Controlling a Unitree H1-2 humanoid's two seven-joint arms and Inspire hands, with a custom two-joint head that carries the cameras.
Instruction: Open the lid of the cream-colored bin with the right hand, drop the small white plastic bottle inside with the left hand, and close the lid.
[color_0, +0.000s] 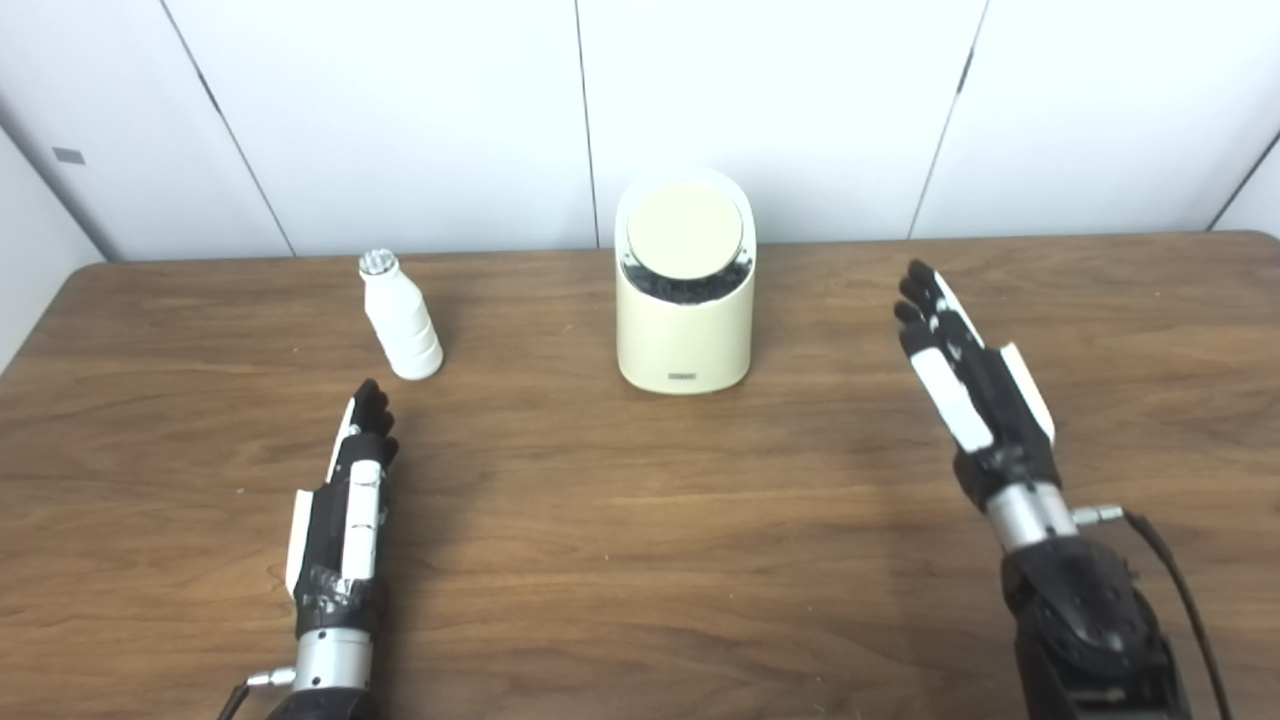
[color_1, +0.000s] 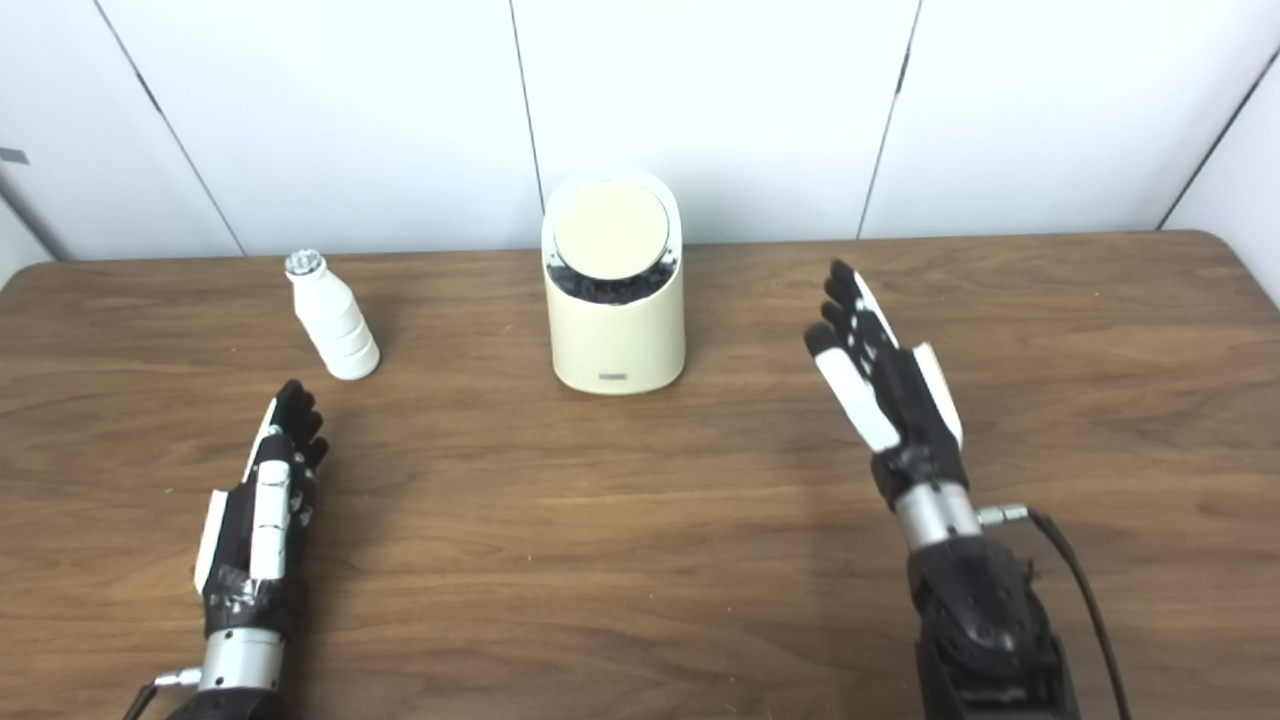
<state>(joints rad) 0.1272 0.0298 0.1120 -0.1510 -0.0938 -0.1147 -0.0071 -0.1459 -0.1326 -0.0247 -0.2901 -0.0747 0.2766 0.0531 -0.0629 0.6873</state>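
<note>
1. Table (color_0: 620, 560): brown wood-grain top, fills most of both views. White panelled wall (color_0: 400, 110) behind the far edge.
2. Bin (color_0: 684, 330): cream, rounded, upright, at centre near the far edge. Small dark label low on its front face.
3. Lid (color_0: 685, 230): round cream disc, tilted toward the camera, sits in the bin's slanted top. A dark crescent shows just below the disc's lower edge; can't tell whether that is a gap or a dark liner. Lid appears shut.
4. Bottle (color_0: 400, 318): small, white, ribbed body w/ silvery foil-like cap. Stands on the table left of the bin, apart from it, not touching. Looks slightly tilted in both views; may be lens effect, can't confirm.
5. Left hand (color_0: 350, 500): black and white, near the front-left of the table, fingers extended, close side by side, pointing toward the bottle. Holds nothing. Fingertips short of the bottle, clear gap between. It is held above the wood, not resting on it.
6. Right hand (color_0: 965, 385): raised above the table, right of the bin and well apart from it. Fingers stretched out, slightly fanned, pointing up and toward the far edge. Holds nothing; no contact w/ bin or lid.
7. Cable (color_0: 1175, 580): dark, runs from the right wrist toward the bottom edge.
</note>
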